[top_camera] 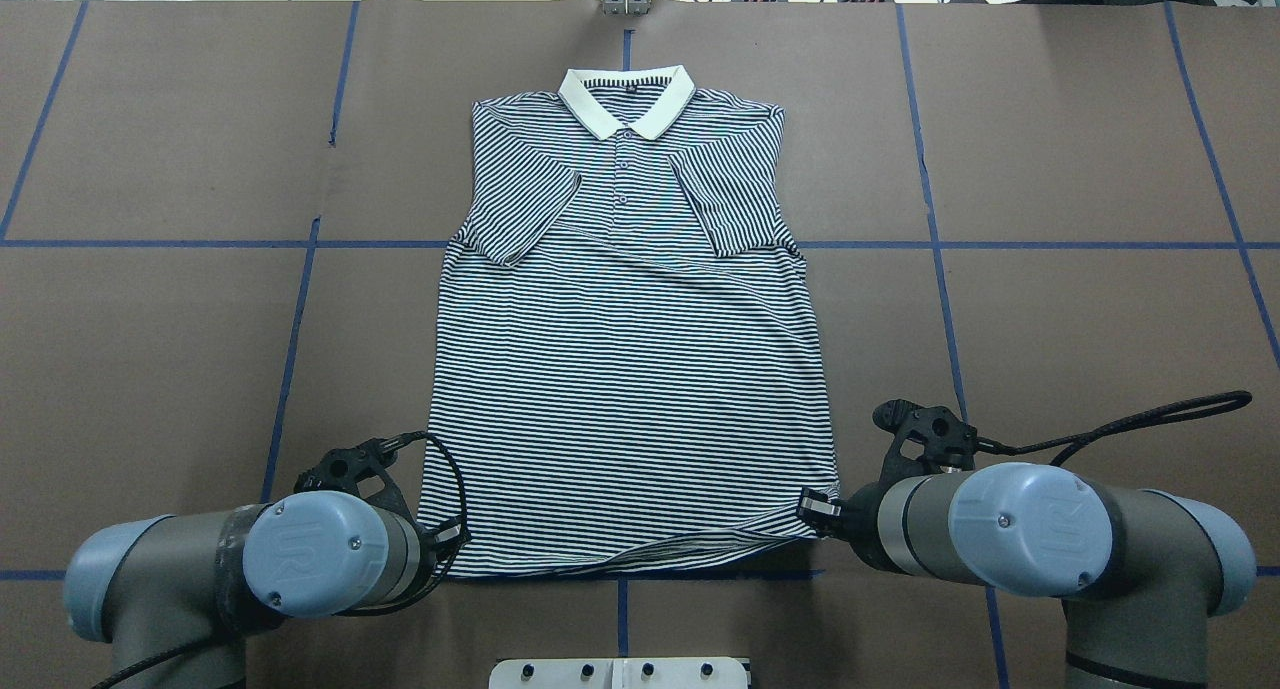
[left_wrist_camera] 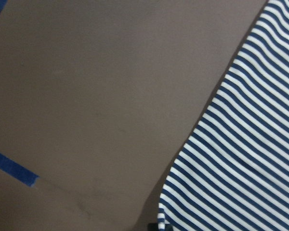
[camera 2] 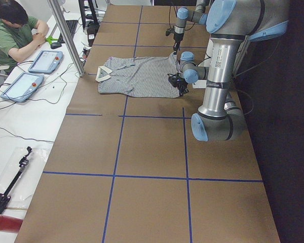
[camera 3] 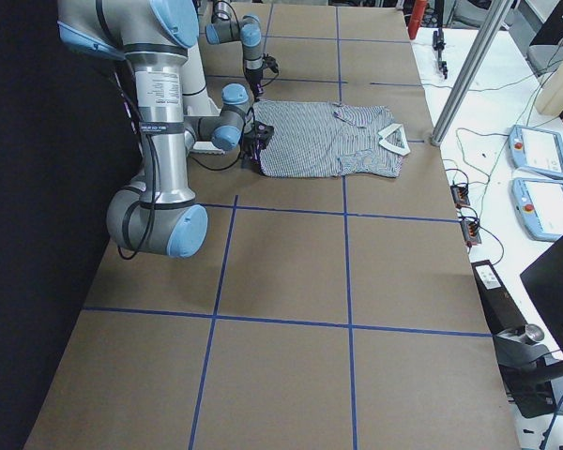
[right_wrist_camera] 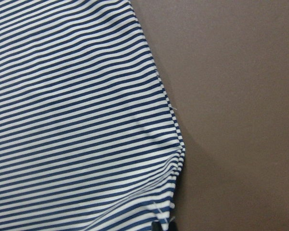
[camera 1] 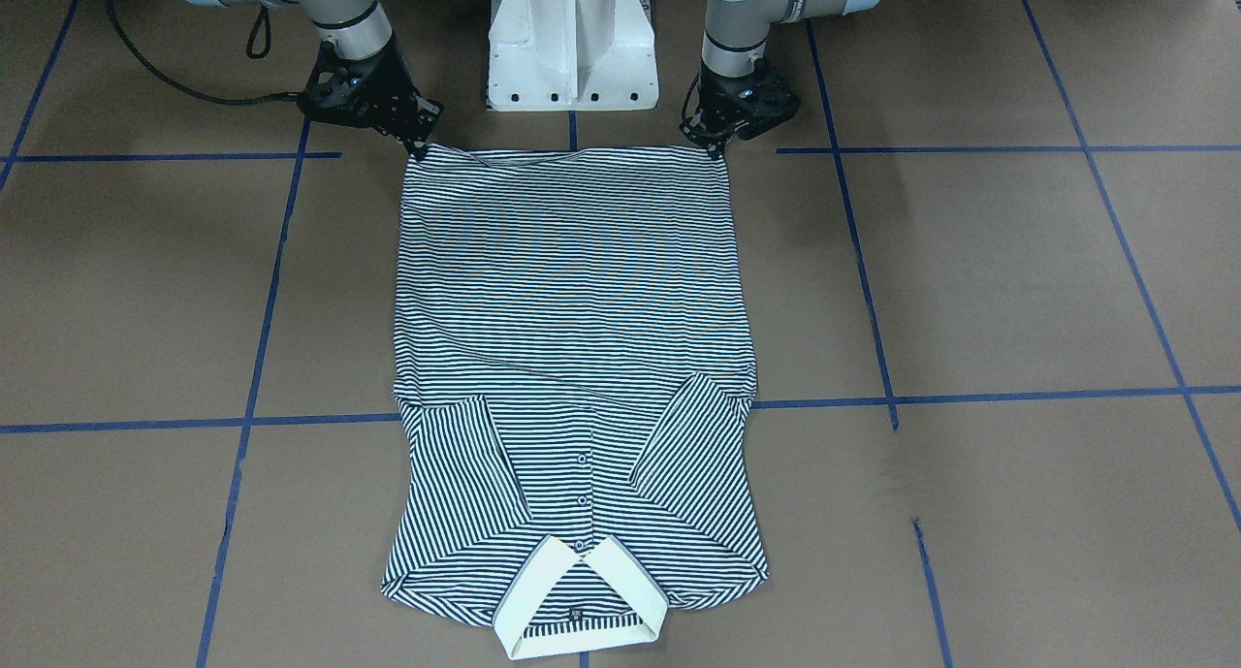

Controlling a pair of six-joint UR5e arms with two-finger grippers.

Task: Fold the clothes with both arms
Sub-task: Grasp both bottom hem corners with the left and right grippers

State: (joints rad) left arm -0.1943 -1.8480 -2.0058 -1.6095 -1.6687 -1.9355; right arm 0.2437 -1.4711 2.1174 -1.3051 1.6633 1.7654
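The polo shirt (top_camera: 630, 369) lies flat and face up mid-table (top_camera: 1050, 319), with its collar (top_camera: 627, 104) away from the robot and both sleeves turned in over the chest. I have the left gripper (camera 1: 719, 146) and the right gripper (camera 1: 419, 146) each pinched on a hem corner nearest the base; cloth puckers at the right fingertips. In my judgement, holding both corners keeps the hem taut and level, so it can travel toward the collar as one straight edge.

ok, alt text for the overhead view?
A striped polo shirt lies flat on the brown table, sleeves folded in, collar away from the robot. The left hand and right hand each grip a near hem corner.
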